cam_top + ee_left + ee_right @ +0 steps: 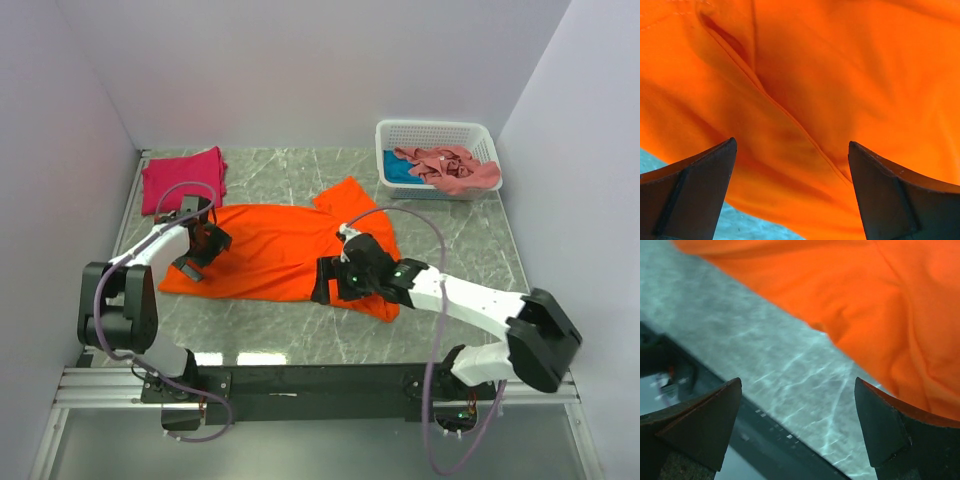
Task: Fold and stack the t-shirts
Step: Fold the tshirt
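A bright orange t-shirt [275, 250] lies spread across the middle of the table. My left gripper [200, 252] is open and hovers over its left end; the left wrist view shows orange cloth [805, 90] between the spread fingers. My right gripper [330, 283] is open at the shirt's near hem; the right wrist view shows bare table between its fingers and the orange shirt [880, 300] beside the right one. A magenta-red t-shirt [182, 178] lies folded at the far left. A salmon-pink t-shirt [452, 167] and a teal-blue one [398, 170] lie in the basket.
A white lattice basket [432, 131] stands at the far right of the marble table [290, 335]. White walls close the left, back and right sides. A dark rail [300, 380] with the arm bases runs along the near edge.
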You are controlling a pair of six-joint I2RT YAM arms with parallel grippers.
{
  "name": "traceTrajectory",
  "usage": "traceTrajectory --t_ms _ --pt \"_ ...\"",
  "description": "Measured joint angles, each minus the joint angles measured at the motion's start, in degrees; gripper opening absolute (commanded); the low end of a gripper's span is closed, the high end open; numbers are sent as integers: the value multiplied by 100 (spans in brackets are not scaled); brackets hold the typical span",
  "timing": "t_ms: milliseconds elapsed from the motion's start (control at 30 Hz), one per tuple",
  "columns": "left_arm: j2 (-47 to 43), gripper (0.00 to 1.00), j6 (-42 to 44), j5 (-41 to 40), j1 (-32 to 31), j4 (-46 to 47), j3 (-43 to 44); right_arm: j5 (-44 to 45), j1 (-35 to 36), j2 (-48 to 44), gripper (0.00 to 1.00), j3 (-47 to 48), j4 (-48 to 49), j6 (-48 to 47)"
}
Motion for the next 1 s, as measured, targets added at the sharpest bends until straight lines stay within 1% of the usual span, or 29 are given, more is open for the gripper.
traceTrajectory --t_ms 133,233,400,533,633,833,933,1000 --pt "317 99 22 -129 17 0 -4 350 -22 531 100 7 -46 22" --pt "511 99 61 -225 17 -15 -7 658 -184 651 100 -28 -118 22" --pt "498 99 61 -337 13 -9 -26 1008 -1045 675 100 -380 -90 20" --pt "407 99 59 -457 17 -17 -120 1381 -1373 645 100 -599 -313 24" --pt "352 99 61 -511 39 -52 -164 1644 -1478 409 100 -614 -544 22" --pt "160 99 55 -697 70 -282 -190 2151 -1609 -461 100 -601 -1078 -50" --pt "-70 99 37 -754 70 -378 -190 2022 -1617 -811 100 -575 -1200 -208" --pt "-210 99 35 -763 74 -393 -186 1727 -1609 -968 100 -575 -1156 -313"
